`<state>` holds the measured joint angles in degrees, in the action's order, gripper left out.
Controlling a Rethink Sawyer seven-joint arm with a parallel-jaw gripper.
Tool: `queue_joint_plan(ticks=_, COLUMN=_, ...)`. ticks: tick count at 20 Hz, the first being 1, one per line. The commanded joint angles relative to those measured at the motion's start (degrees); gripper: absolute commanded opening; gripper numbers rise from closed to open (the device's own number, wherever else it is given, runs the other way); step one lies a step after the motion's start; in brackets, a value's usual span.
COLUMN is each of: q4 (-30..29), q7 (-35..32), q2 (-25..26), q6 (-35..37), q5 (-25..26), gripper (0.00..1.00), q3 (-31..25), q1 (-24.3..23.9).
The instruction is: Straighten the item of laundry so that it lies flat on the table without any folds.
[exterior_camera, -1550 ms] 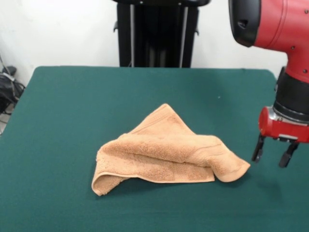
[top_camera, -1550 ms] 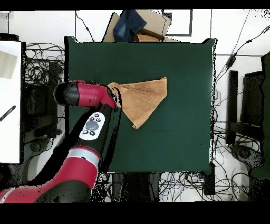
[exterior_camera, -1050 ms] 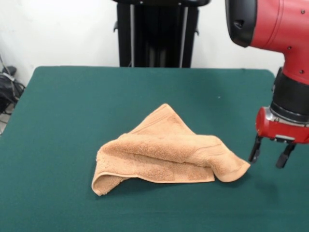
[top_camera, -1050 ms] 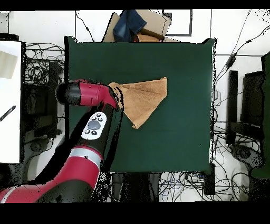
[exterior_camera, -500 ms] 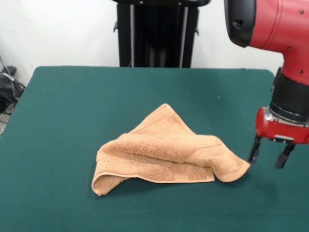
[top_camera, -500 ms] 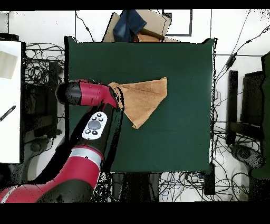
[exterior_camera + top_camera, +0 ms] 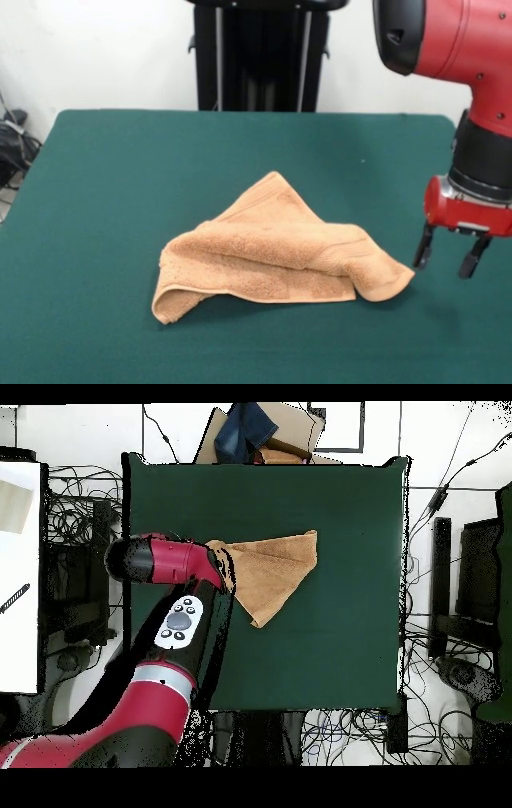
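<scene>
On green table (image 7: 120, 160), peach towel (image 7: 276, 252) folded, rumpled, triangular

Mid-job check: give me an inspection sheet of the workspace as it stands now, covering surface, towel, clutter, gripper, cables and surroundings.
Surface: green table, bare apart from the towel.
Job's things: peach towel near the middle, folded over itself into a rough triangle, layers stacked, one corner curled up at the front; not flat.
Clutter: nothing seen on the table.
Gripper: gripper open, fingers pointing down beside the towel's corner, holding nothing.
Cables: tangled cables on the floor on several sides of the table in the overhead view; none on the tabletop.
Surroundings: black pedestal behind the table, white wall, a cardboard box with blue cloth beyond one table edge.
</scene>
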<state>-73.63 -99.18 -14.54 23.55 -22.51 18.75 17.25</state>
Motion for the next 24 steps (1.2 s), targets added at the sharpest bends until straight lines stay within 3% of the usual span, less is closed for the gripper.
queue_joint_plan(ticks=1, q4=-4.0, q7=-11.8, q2=1.3, q6=5.7, q5=-0.4, gripper=1.00, q3=-3.7, q1=-1.8)
queue_joint_plan(ticks=24, q4=-4.7, q7=-10.6, q2=1.2, q6=4.6, q5=0.2, gripper=1.00, q3=-4.6, q1=-2.9)
